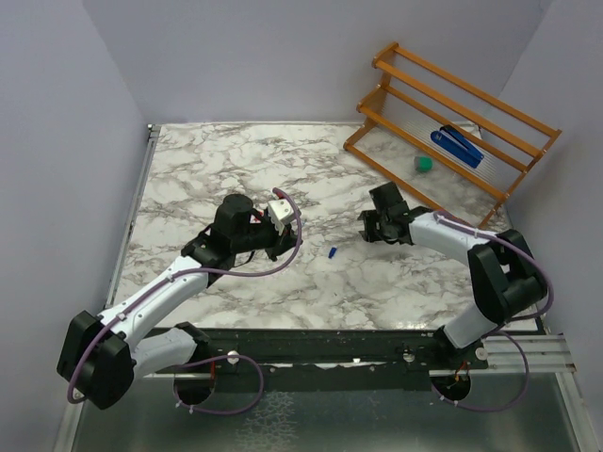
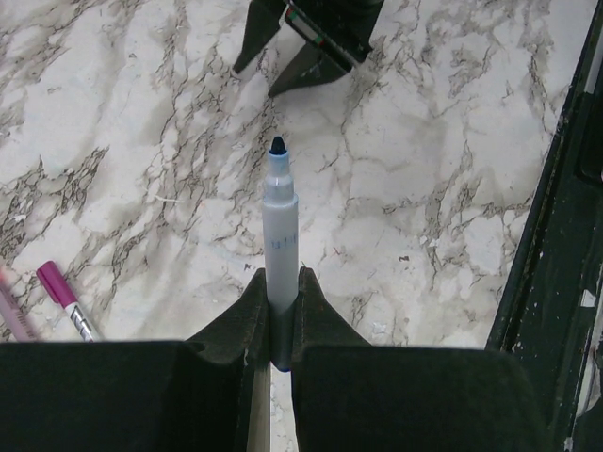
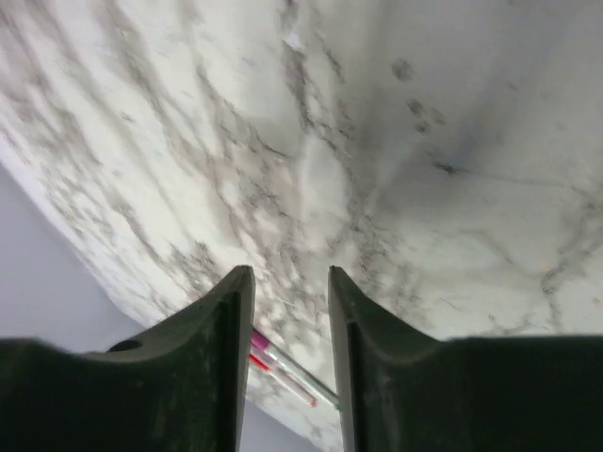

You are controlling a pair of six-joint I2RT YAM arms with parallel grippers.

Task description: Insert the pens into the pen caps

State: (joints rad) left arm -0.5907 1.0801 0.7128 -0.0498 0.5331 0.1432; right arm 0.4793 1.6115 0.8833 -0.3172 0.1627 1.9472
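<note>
The left jaws are clamped on a blue pen point(image 2: 280, 226), gripping its pale barrel low down so the bare blue tip points out ahead over the bench point(image 1: 217, 160); the right jaws stand apart with nothing between them, hovering near the middle of the bench and facing the left arm. A small blue cap point(image 1: 333, 252) lies on the marble between the two arms, touching neither; a pink pen point(image 2: 64, 294) rests on the bench just left of the left jaws, and the right wrist view shows that same pen and a red one, lying side by side farther off.

The held pen looks light, stiff and smooth (a thin plastic tube, as I judge it), so it should hold firm across the barrel but could pivot or slide if pushed hard on the tip; a grip nearer the tip would likely steady it. The cap is tiny and round, apt to roll or skid; taking it across its closed end, mouth left free, seems best.

Room around the cap is generous; the wooden rack point(image 1: 452, 104) with its stapler point(image 1: 457, 146) and green block point(image 1: 424, 164) sits well apart at the far right corner. The tighter limits are the two arms meeting head-on and the dark rail point(image 2: 556, 235) along the bench's near edge.
</note>
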